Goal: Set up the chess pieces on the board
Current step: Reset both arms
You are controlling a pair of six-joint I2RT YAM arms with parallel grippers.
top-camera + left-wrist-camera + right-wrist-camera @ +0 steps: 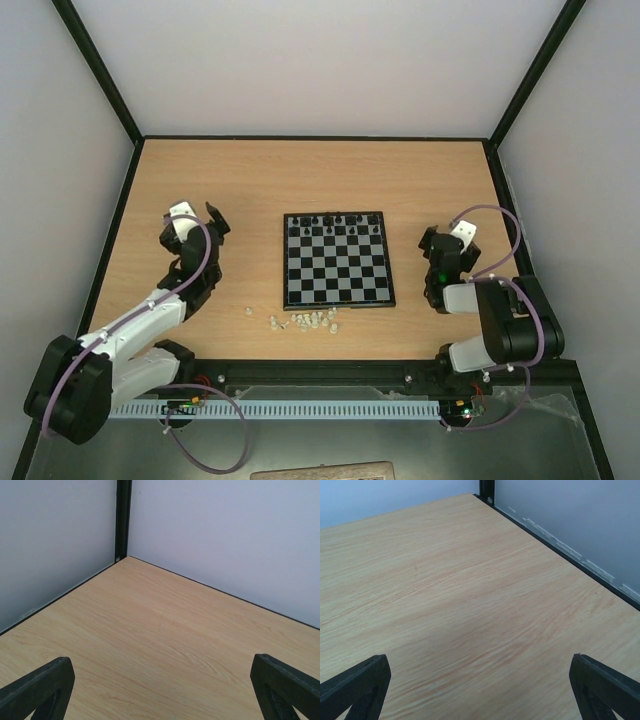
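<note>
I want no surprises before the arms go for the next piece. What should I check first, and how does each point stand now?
1. Left gripper open and empty: ok.
2. Right gripper open and empty: ok.
3. Board lying flat, neither gripper over it: ok.
4. Black pieces on the board's far rows: ok.
5. Each black piece upright in its proper square: cannot tell, too small to see.
6. Space before the board's near edge free: not ok, whitish pieces lie scattered on the table there.
</note>
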